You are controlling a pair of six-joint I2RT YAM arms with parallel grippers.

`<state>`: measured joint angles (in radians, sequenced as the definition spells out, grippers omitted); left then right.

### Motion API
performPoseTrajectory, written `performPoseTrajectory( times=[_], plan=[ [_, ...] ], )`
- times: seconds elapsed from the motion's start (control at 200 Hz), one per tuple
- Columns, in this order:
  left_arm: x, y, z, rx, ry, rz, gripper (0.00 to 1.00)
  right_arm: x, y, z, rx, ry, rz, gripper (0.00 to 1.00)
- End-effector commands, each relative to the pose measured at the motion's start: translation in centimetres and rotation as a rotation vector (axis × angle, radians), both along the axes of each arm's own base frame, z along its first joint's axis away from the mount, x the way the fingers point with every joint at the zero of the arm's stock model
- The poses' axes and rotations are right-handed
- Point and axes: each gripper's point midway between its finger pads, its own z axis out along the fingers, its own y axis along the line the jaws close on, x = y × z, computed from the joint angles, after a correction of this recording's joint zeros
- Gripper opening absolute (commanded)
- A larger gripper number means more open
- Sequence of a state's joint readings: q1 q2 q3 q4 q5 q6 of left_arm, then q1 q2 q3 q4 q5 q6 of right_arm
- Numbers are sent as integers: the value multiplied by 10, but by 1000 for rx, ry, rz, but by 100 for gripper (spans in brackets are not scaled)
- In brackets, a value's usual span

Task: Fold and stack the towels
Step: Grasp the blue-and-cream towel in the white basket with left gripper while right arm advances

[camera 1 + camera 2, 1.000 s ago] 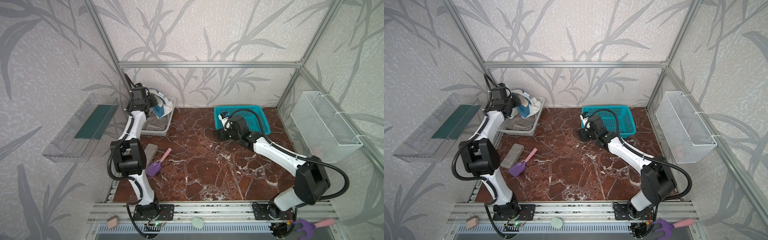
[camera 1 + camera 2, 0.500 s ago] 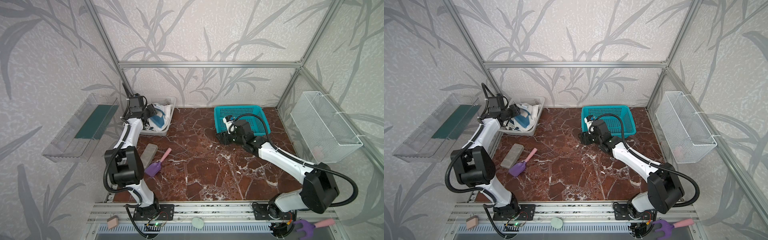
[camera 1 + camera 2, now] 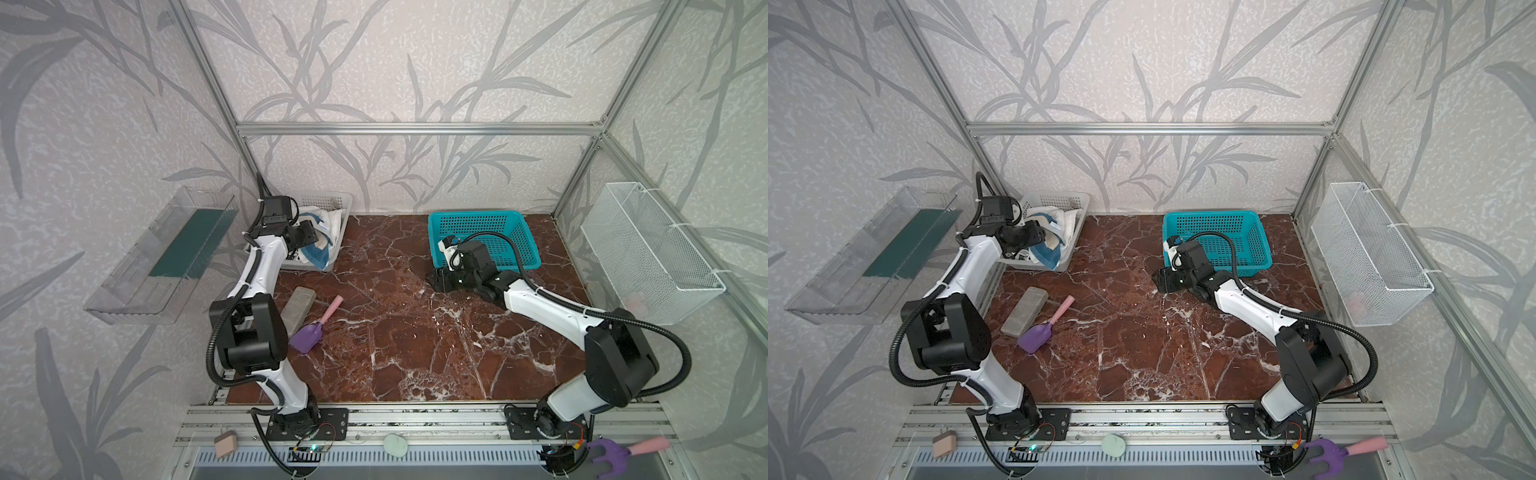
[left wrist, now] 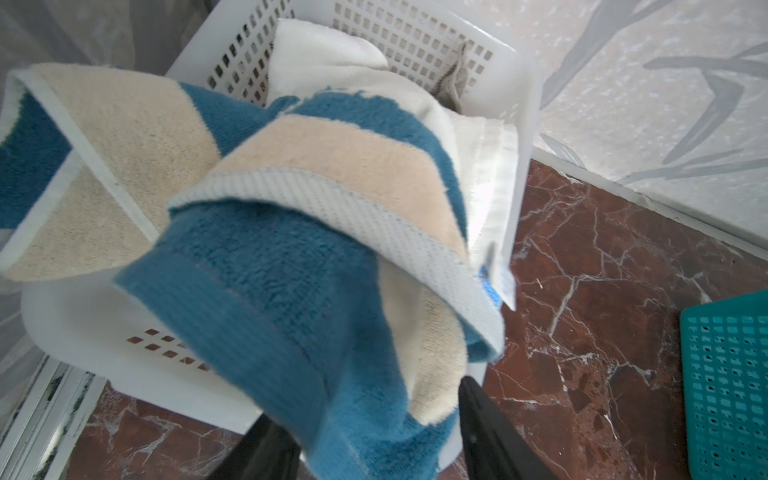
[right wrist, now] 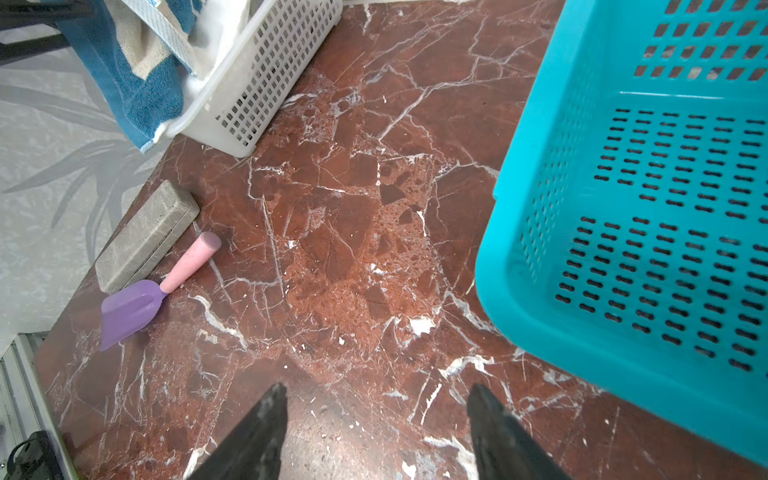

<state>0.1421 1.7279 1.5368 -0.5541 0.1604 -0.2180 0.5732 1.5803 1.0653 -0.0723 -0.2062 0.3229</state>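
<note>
1. Left wrist view looks down at a slant on the white basket (image 4: 415, 33), which stands in the back corner of the table on the left arm's side. All three towels are in or on it.
2. The left gripper (image 4: 365, 399) has its jaws apart. The blue-and-cream towel (image 4: 257, 266) hangs between them, but we see a gap beside one finger, so we judge it let go rather than pinched.
3. The right gripper (image 5: 378, 386) is also spread open and holds nothing. It sits low over the bare table (image 5: 332, 208), just beside the teal basket (image 5: 623, 208).
4. We judge the step in hand to be getting the first towel out of the basket; no folding has begun.
5. To do this well, we would close on a single hemmed edge or corner, not the thick bunch. We would lift high enough to clear the rim, and watch that the white towel (image 4: 324, 54) beneath is not dragged along.
6. We would then spread it flat on the open middle of the table, away from the scoop (image 3: 305, 336) and the grey block (image 3: 297, 307) near the left arm.
7. The blue-and-cream towel is crumpled and twisted, with a thick pile in blue and cream bands, a white woven hem and a small label. One end spills over the basket's front rim. The white towel is heaped under it. Only a scrap of the grey towel (image 4: 451, 83) shows against the basket's back wall.
</note>
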Motion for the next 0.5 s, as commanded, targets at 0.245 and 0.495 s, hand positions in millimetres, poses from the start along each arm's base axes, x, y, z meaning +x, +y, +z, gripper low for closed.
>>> performPoseTrajectory(
  times=[0.245,0.495],
  plan=[
    [21,-27,12,104,-9,-11,74,9,16,6,56,-6,34,68],
    [68,-26,-29,73,29,6,73,5,13,2,32,0,39,69]
  ],
)
